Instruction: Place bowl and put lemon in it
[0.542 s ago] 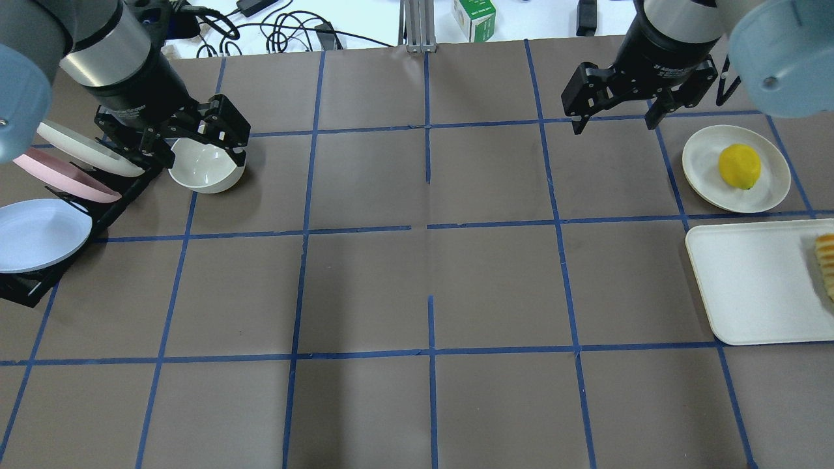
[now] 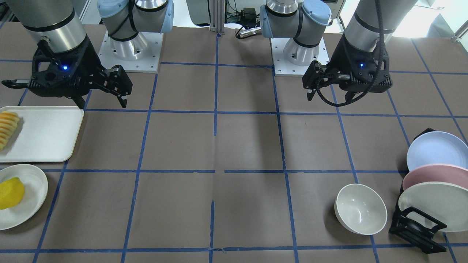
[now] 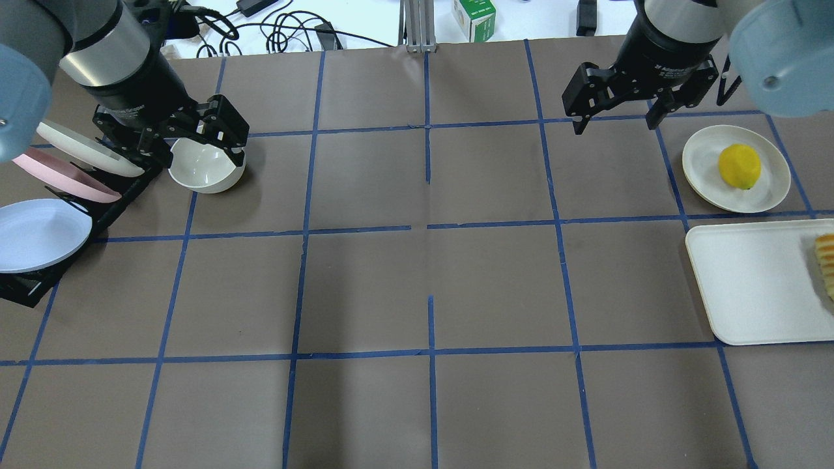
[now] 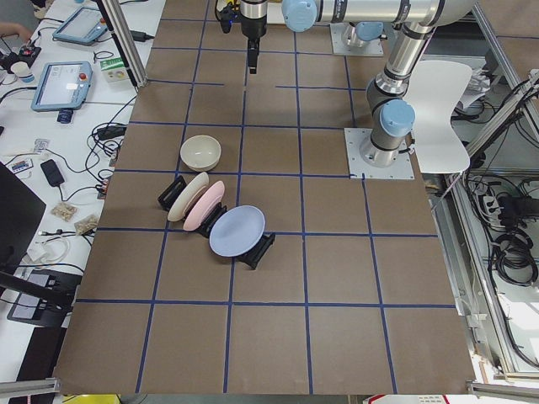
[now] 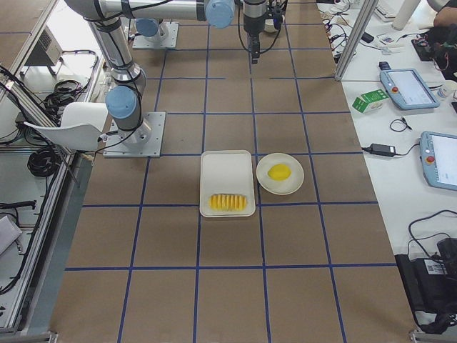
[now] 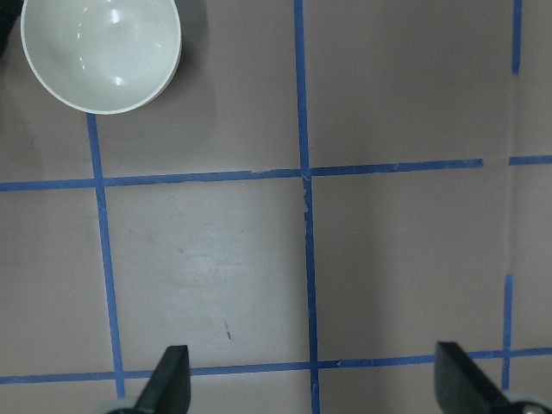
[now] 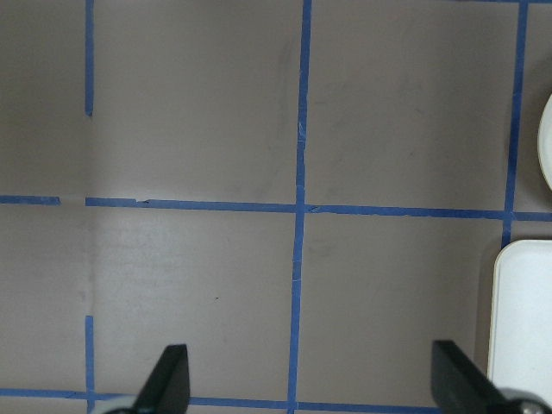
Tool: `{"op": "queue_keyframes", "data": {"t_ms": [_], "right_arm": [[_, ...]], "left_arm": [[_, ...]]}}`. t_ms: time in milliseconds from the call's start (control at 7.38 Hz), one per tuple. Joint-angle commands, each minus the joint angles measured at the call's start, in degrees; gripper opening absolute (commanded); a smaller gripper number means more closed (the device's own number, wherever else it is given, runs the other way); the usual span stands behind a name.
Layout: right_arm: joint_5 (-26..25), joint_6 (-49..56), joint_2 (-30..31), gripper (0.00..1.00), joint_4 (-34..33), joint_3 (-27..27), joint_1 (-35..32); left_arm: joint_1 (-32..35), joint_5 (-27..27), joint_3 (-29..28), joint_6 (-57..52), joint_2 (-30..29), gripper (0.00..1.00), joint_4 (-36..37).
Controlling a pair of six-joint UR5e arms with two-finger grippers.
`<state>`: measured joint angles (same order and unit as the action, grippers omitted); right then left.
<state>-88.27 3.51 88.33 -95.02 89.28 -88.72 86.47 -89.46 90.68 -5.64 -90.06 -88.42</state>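
Note:
The off-white bowl (image 3: 205, 168) stands upright on the table beside the plate rack; it also shows in the front view (image 2: 361, 213), the left view (image 4: 200, 152) and the top left of the left wrist view (image 6: 101, 52). My left gripper (image 3: 199, 153) (image 2: 328, 99) (image 6: 315, 388) is open and empty, high above the table near the bowl. The yellow lemon (image 3: 739, 166) lies on a shallow off-white plate (image 3: 707, 163) at the far right (image 2: 11, 192) (image 5: 279, 172). My right gripper (image 3: 614, 127) is open and empty, raised, left of that plate (image 2: 102, 106) (image 7: 312, 388).
A black rack holds a blue plate (image 3: 39, 234), a pink plate (image 3: 62, 176) and a white plate (image 3: 85, 150) at the left edge. A white tray (image 3: 749, 280) with a golden, ridged piece of bread sits in front of the lemon's plate.
Both arms have shifted only very slightly. The bowl and the lemon have not moved.

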Motion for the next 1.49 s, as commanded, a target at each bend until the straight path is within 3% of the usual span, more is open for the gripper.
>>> {"op": "queue_keyframes", "data": {"t_ms": [0,271,542,678,814,949,1356], "right_arm": [[-0.67,-0.09,-1.13,1.0,1.14,-2.17,1.78],[-0.77,1.4,-5.33,1.0,4.84,-6.82,9.75],[-0.77,16.17,-9.3,1.0,3.7,-6.41,20.03],[-1.55,24.09,-11.75,0.99,1.09,-6.05,23.82],[-4.6,29.3,-16.21,1.0,-5.81,-5.79,25.69],[-4.37,32.14,-22.44,0.99,-11.19,-5.7,27.27],[-4.81,32.43,-32.58,0.97,-19.3,-6.93,27.55]], "left_arm": [[-0.95,0.34,-2.51,-0.94,-7.54,1.0,5.14],[-6.89,0.43,-8.47,-6.46,-18.0,1.0,7.81],[-10.35,0.26,-15.77,-12.07,-27.41,1.0,10.0],[-12.88,0.34,-16.15,-15.42,-30.59,1.0,12.89],[-14.74,0.34,-15.54,-19.71,-32.97,1.0,14.4],[-15.19,0.17,-15.1,-20.45,-34.04,1.0,15.46],[-15.98,-0.27,-12.38,-20.55,-36.42,1.0,18.19]]}}
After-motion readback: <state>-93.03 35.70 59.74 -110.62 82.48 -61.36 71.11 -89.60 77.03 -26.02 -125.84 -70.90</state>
